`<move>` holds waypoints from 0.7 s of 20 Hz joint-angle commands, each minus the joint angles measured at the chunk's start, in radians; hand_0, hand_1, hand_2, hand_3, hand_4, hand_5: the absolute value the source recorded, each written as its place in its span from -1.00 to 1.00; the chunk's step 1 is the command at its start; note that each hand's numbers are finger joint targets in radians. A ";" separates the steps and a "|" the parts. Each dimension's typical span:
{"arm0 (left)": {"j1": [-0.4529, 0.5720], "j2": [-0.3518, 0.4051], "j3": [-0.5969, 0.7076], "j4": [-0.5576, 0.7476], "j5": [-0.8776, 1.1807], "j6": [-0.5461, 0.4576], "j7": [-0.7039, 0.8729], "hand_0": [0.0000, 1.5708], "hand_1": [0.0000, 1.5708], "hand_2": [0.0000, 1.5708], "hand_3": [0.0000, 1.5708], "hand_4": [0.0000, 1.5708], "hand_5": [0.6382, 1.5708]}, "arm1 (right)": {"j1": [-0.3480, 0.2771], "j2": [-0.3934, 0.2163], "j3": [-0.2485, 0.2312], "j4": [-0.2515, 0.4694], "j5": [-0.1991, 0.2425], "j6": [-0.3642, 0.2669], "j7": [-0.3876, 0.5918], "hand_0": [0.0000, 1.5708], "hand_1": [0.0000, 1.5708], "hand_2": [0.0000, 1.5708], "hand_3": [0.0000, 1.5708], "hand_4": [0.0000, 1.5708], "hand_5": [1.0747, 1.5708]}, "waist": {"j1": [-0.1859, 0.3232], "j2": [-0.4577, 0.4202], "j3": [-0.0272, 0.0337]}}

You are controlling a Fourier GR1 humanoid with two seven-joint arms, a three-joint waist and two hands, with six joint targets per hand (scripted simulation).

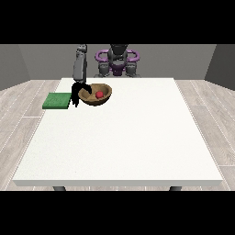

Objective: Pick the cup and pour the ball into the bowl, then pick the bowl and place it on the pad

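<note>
A brown wooden bowl (95, 95) sits at the table's far left part with a red ball (99, 94) inside it. The hand at the view's left (77, 93) hangs from a grey forearm at the bowl's left rim. Its dark thumb reaches over that rim, and its fingers point down outside the wall. A flat green pad (57, 100) lies just left of the hand, near the table's left edge. I see no cup in this view. The other hand does not show.
The white table (124, 137) stretches wide towards the camera and to the right. The robot's torso (117, 62) stands behind the far edge. Wooden floor surrounds the table.
</note>
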 commanded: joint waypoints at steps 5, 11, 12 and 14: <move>-0.011 0.031 0.033 -0.017 0.055 -0.041 -0.002 -1.00 -1.00 -1.00 -1.00 0.34 0.91 | 0.116 -0.091 -0.002 0.092 0.077 -0.157 0.071 1.00 1.00 1.00 1.00 0.16 0.63 | 0.049 0.097 0.0202; -0.019 0.029 0.039 0.008 0.047 -0.026 -0.019 -1.00 -1.00 -1.00 -1.00 0.48 0.91 | 0.100 -0.137 0.048 0.006 0.116 -0.231 0.170 1.00 1.00 1.00 0.64 0.27 0.88 | 0.037 0.064 0.0166; 0.005 0.039 0.034 0.031 0.052 -0.045 0.013 -1.00 -1.00 -1.00 -1.00 0.49 0.91 | 0.093 -0.159 0.043 -0.016 0.108 -0.252 0.229 1.00 1.00 1.00 0.58 0.28 0.90 | 0.042 0.009 0.0160; -0.029 0.070 0.056 0.074 0.060 -0.044 0.014 -1.00 -1.00 -1.00 -1.00 0.51 0.90 | 0.060 -0.225 0.066 -0.059 0.132 -0.259 0.292 1.00 1.00 1.00 0.59 0.29 0.90 | 0.004 0.016 0.0144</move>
